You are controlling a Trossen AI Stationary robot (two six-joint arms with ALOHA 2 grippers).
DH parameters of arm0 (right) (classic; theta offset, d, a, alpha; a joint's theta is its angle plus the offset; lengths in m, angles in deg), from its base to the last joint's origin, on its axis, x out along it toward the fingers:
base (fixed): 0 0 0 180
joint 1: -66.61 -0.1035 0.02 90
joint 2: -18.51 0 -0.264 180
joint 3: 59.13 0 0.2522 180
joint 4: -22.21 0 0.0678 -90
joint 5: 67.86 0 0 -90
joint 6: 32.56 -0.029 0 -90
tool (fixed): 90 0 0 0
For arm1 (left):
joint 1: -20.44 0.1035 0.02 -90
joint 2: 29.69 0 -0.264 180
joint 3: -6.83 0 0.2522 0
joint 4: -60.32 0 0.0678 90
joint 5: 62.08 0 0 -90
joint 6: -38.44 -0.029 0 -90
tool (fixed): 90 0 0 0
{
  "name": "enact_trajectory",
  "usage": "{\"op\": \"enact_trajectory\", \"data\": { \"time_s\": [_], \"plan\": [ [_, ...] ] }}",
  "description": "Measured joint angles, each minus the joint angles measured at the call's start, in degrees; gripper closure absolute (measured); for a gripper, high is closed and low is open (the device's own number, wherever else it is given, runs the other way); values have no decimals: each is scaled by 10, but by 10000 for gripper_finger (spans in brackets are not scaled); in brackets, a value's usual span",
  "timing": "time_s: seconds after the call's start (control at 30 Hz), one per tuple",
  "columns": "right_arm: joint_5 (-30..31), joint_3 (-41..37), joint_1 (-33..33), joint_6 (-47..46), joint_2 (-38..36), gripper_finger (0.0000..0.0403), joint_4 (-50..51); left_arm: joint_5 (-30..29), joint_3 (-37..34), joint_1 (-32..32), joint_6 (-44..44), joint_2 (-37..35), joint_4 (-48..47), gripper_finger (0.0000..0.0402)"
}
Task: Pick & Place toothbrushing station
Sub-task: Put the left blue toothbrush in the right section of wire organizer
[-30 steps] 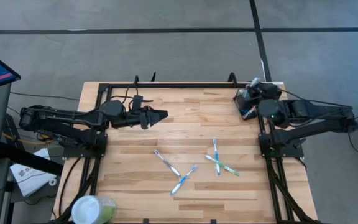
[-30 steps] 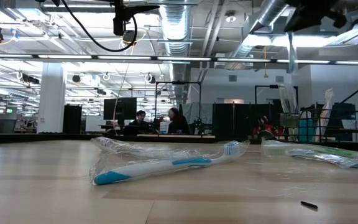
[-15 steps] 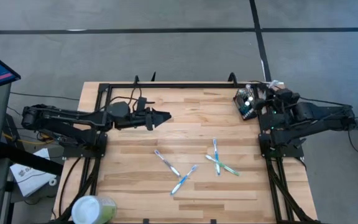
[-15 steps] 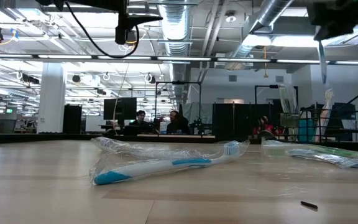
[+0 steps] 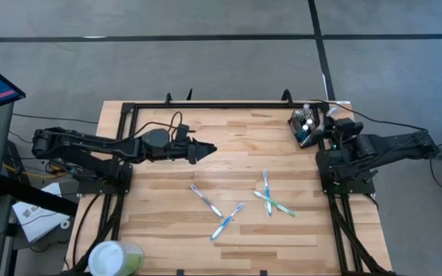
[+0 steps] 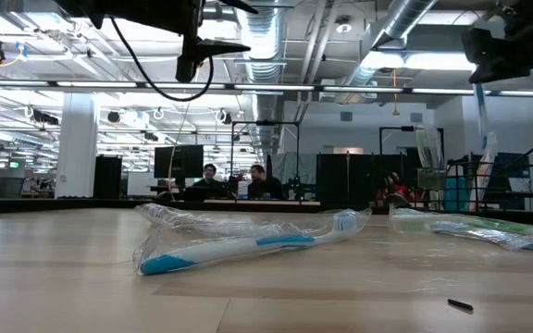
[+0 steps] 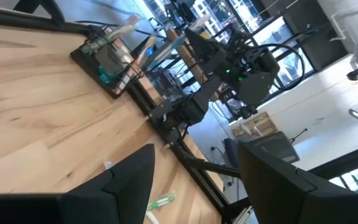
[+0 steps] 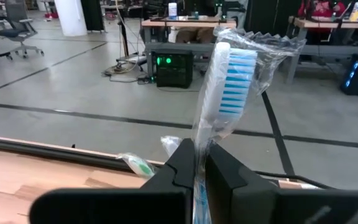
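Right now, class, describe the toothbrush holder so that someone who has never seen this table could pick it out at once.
Start at the wooden table and go to its far right corner, beside the right arm's base. There stands the toothbrushing station, a small dark boxy holder with wrapped brushes sticking out of it. Unlike the wrapped toothbrushes lying flat mid-table and the round pale-green cup at the near left corner, it is upright and black.

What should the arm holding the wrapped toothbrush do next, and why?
Probably lower it into the black holder. The right gripper is shut on a wrapped toothbrush, held upright close by that holder at the table's far right corner.
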Motion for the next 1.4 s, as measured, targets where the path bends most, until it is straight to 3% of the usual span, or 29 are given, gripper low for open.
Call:
{"op": "enact_trajectory", "data": {
  "time_s": [0.33,0.8,1.4],
  "plan": [
    [24,-30,2,5,0,395,-44,0,0,0,-2,0,1,180],
    [23,-61,49,16,24,395,-90,-6,0,0,-25,0,1,183],
    [22,-120,59,15,42,395,-184,-6,0,0,-44,0,1,188]
  ]
}}
